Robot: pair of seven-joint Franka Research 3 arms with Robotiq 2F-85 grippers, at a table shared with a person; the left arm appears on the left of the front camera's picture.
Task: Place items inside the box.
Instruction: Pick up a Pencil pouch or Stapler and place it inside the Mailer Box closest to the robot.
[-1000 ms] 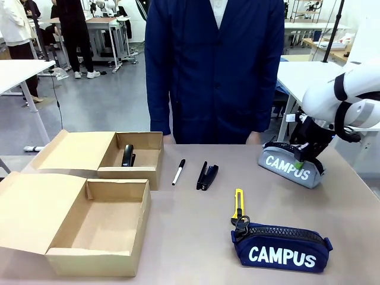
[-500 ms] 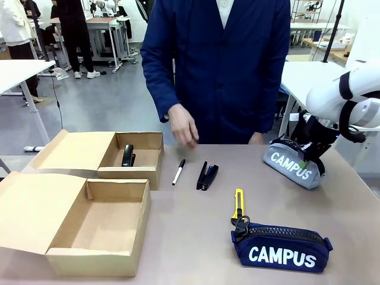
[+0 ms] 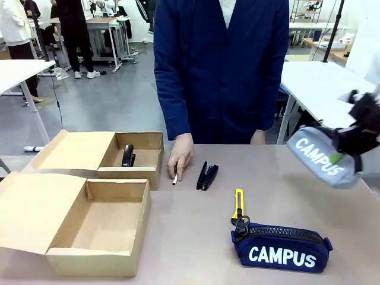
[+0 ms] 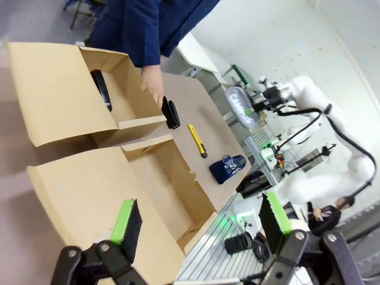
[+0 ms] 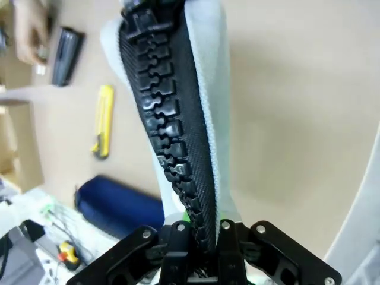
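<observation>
Jaws of the right gripper are clamped tight on the grey CAMPUS pouch, held tilted clear of the table at its right side, while the left gripper stands wide open and empty

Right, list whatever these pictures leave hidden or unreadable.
- Black-and-white marker pen: front view, the person's hand covers all but its tip.
- Right gripper: front view, motion-blurred against the grey fabric "CAMPUS" zip pouch.
- Black item in the far open cardboard box: front view, too small to identify.
</observation>
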